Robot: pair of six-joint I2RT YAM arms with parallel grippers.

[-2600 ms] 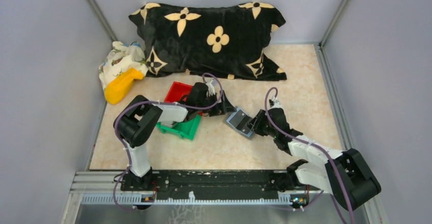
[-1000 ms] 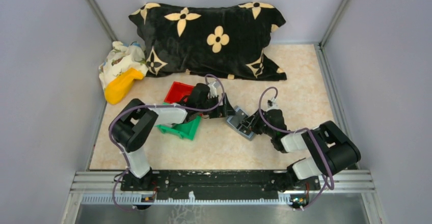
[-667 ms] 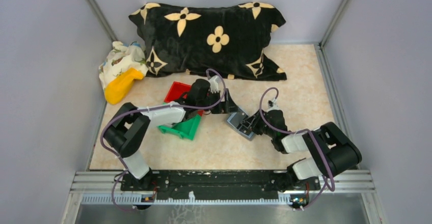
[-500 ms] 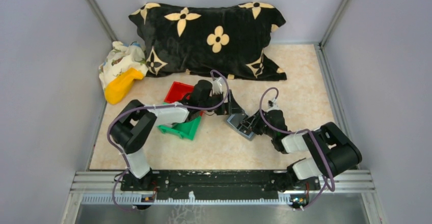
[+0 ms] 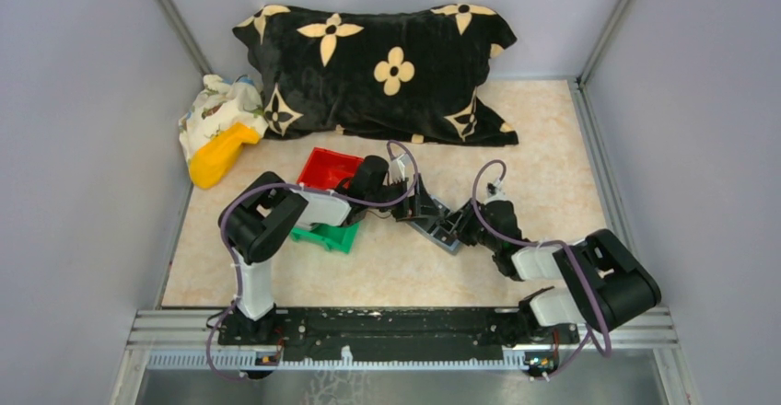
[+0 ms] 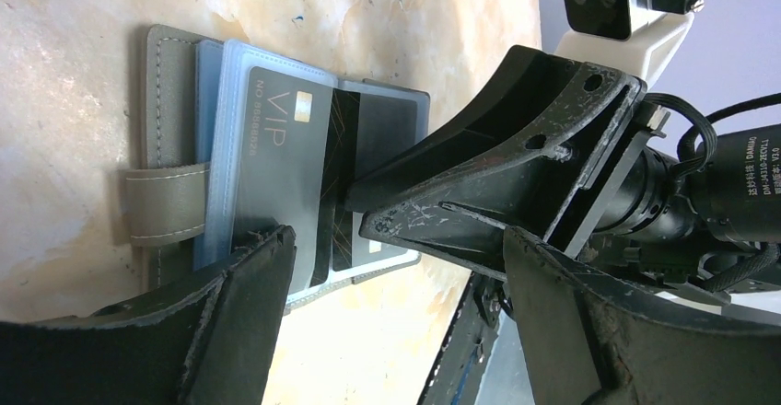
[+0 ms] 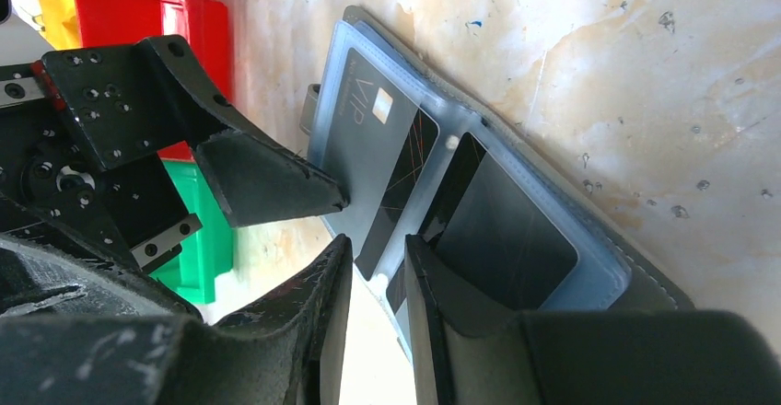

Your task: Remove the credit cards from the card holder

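Two glossy cards (image 6: 276, 175), stitched grey card holder (image 6: 170, 83), left gripper (image 6: 396, 239) spread empty, right gripper (image 7: 378, 250) narrowed, hold unclear

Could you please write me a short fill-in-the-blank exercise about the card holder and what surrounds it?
1. The dark card in the holder reads ___.
2. The left claw is ___.
3. The green bin sits beside a ___ one.
Missing words: VIP; open; red.
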